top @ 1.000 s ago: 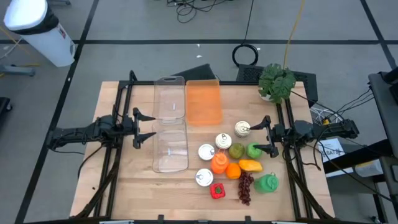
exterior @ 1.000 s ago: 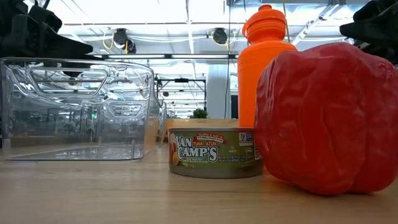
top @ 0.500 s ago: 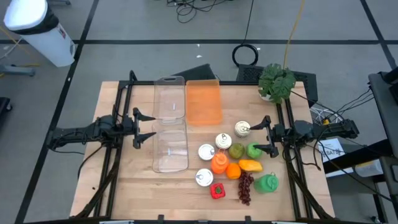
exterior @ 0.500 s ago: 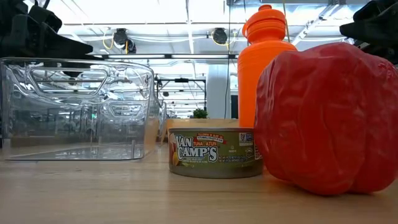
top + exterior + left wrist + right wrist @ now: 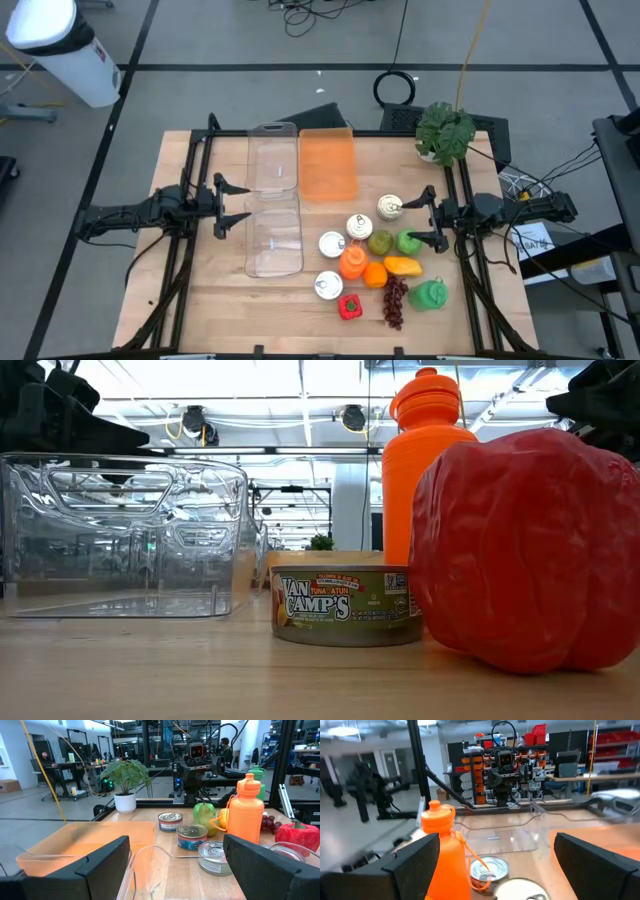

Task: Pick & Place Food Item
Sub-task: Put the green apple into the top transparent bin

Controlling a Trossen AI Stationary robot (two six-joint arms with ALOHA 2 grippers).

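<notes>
Food items lie in a cluster on the wooden table's right half: several tins [image 5: 359,227], a green pear [image 5: 380,242], a green pepper [image 5: 408,241], a yellow fruit [image 5: 402,266], an orange [image 5: 375,275], dark grapes [image 5: 395,303] and a red pepper [image 5: 349,307] [image 5: 520,550]. An orange bottle [image 5: 352,262] [image 5: 248,809] stands among them. My left gripper [image 5: 235,207] [image 5: 175,870] hovers open at the left, beside a clear tub [image 5: 274,235]. My right gripper [image 5: 425,218] [image 5: 495,870] hovers open at the right, just beside the green pepper, touching nothing.
A second clear tub [image 5: 274,160] and an orange tray [image 5: 327,165] lie at the table's far middle. A potted plant [image 5: 445,130] stands at the far right corner and a green bottle [image 5: 432,294] at the near right. Bare wood [image 5: 220,310] shows along the near left.
</notes>
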